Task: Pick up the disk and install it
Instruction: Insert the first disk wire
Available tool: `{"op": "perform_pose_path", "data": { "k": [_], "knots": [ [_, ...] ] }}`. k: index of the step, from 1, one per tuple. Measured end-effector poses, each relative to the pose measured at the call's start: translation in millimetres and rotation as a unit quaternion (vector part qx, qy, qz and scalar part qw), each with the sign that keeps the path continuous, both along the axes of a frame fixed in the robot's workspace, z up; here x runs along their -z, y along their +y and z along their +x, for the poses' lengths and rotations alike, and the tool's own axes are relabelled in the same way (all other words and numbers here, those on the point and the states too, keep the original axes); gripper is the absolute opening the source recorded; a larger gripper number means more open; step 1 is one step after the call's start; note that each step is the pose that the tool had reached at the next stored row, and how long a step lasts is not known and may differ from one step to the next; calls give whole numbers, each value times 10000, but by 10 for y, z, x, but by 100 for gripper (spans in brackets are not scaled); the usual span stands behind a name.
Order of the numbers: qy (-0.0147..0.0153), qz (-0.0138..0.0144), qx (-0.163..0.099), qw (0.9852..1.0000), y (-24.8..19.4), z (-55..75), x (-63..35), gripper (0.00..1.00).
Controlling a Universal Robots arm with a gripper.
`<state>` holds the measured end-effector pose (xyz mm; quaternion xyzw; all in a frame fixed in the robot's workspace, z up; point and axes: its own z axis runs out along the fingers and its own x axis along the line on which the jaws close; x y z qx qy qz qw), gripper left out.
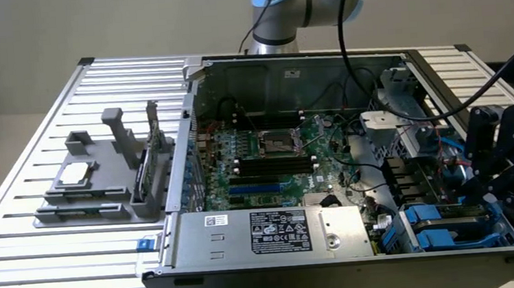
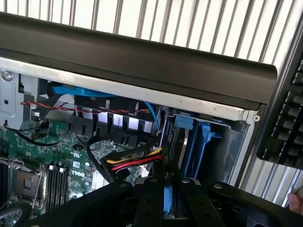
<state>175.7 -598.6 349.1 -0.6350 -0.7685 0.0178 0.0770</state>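
On the slatted metal table (image 1: 24, 224), the open computer case's (image 1: 340, 265) motherboard (image 2: 71, 163) reads "DELL"; the claw (image 2: 165, 198) grips the disk (image 2: 166, 196).

From my remote station, the exterior view looks down at a steep angle from above and in front of the open computer case (image 1: 332, 165), at moderate range, taking in the slatted worktop (image 1: 47, 270) and the arm's base at the far edge. The wrist view sits very close inside the case, looking over the gripper (image 2: 165, 198) toward the case wall (image 2: 142, 61) and the worktop slats beyond. Both views share the motherboard (image 1: 268, 164) and the blue drive bay (image 2: 191, 142) in the case corner.
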Motion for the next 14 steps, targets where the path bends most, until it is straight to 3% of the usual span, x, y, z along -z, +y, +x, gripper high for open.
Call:
{"op": "perform_pose_path", "data": {
  "k": [2,5,8,10,11,14],
  "knots": [
    [57,-39,7,10000,1,-1,1,17],
    [105,-129,13,9999,8,-1,1,17],
    [128,-254,20,9996,16,0,2,17],
    [128,-388,22,9992,37,3,1,17],
    [128,-421,23,9990,56,4,1,17],
    [129,-454,35,9989,103,7,0,17]
  ]
}}
